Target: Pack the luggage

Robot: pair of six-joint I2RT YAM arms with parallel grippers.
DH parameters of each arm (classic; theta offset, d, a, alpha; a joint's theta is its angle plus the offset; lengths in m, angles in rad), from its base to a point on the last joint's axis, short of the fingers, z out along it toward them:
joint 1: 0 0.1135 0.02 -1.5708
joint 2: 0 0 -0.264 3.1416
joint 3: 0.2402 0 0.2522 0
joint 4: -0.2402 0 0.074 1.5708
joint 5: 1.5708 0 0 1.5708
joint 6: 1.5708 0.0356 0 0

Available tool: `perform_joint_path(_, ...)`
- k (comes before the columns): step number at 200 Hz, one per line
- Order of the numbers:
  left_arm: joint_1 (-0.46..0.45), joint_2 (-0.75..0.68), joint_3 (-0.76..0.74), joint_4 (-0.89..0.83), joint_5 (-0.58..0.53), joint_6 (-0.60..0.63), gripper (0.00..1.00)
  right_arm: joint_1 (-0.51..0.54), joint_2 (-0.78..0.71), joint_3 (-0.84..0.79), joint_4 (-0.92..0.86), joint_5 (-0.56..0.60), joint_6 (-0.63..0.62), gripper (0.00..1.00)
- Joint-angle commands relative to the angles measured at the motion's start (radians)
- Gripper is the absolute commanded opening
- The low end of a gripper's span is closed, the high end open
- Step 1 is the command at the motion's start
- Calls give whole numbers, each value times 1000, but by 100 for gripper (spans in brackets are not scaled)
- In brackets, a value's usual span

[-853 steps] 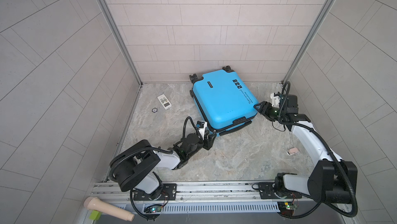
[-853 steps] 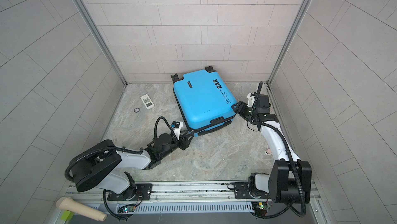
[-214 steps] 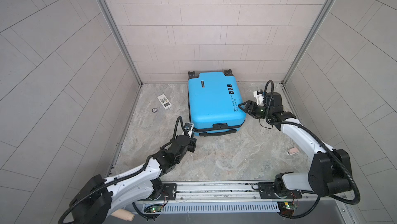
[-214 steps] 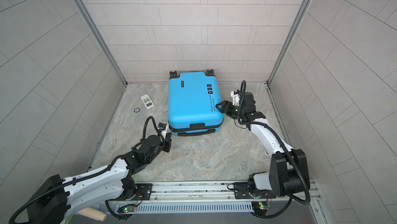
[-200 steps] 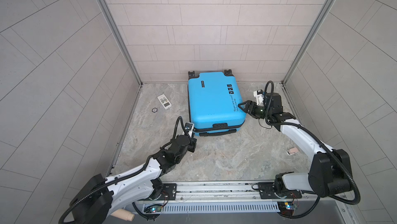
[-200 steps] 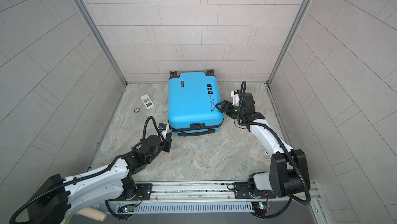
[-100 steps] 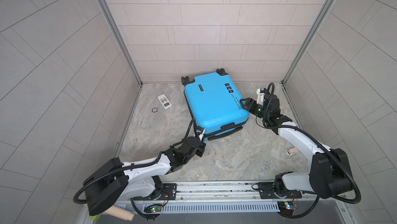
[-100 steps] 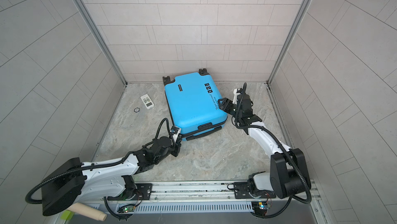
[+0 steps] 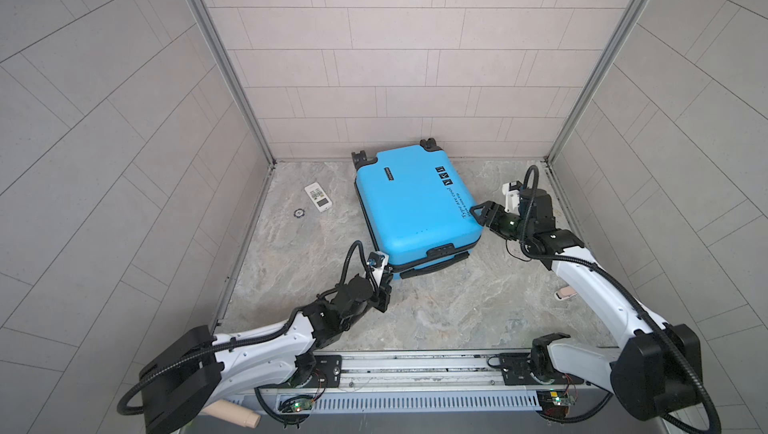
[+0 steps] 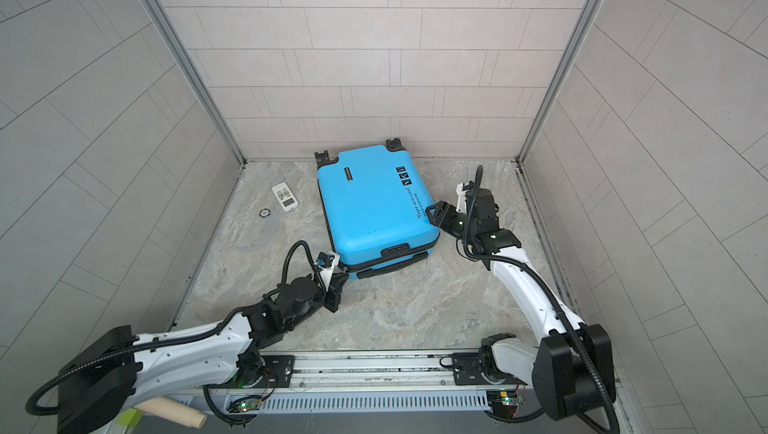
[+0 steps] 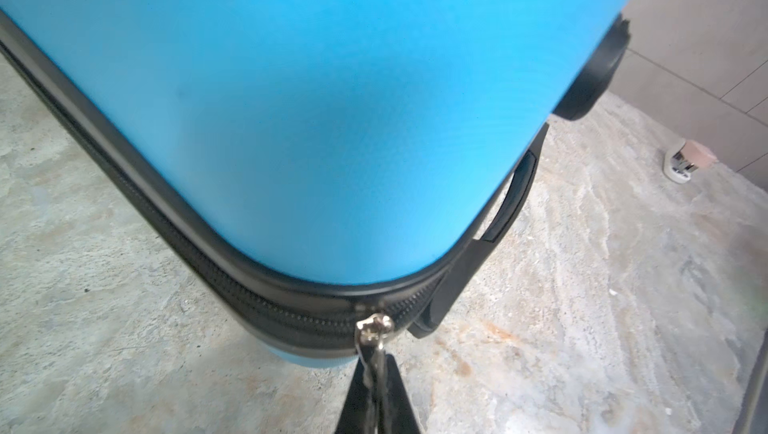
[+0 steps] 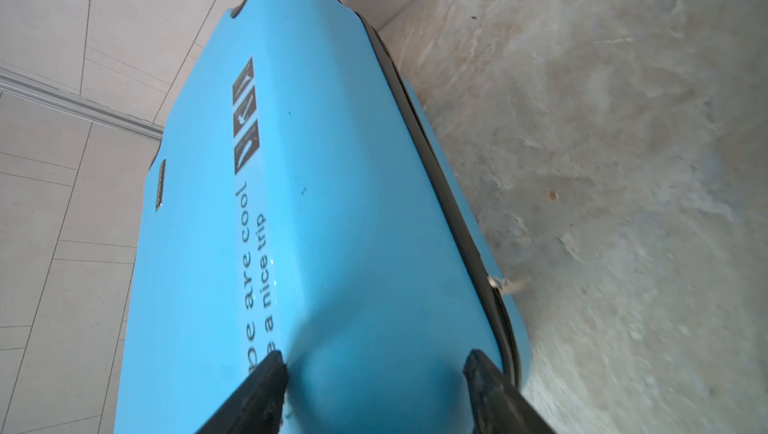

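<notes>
The left gripper (image 11: pixel 374 373) is pinched tight on the zipper pull (image 11: pixel 372 328) at the near corner of the suitcase (image 9: pixel 415 207). The suitcase lies flat on the floor (image 9: pixel 436 311), its wheels (image 9: pixel 359 157) by the back wall (image 9: pixel 395 78). The right gripper (image 12: pixel 374 363) is spread over its right edge; I cannot tell if it touches. A remote (image 9: pixel 318 198) lies farther left.

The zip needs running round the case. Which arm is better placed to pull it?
Left. The left gripper is shut on the zipper pull at the near corner of the luggage; the right gripper stands open over the shell's side, probably better for bracing.
</notes>
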Motion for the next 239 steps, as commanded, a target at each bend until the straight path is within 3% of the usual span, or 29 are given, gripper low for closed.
perform_joint_path(1,-10,-39,-12,87,-2,-10,0,-26,-75,-48,-158,-28,-29,70)
perform_joint_path(54,-9,-107,-39,75,-16,-5,0,-44,-130,-156,-192,-44,-52,70)
perform_joint_path(125,-10,-238,-50,-1,-15,-11,0,-50,-151,-311,-102,-84,15,70)
perform_joint_path(209,-11,-132,-30,90,21,-1,0,-68,-109,-326,-22,-142,49,70)
perform_joint_path(239,-10,-114,-4,47,76,7,0,-144,-75,-291,-7,-205,45,69)
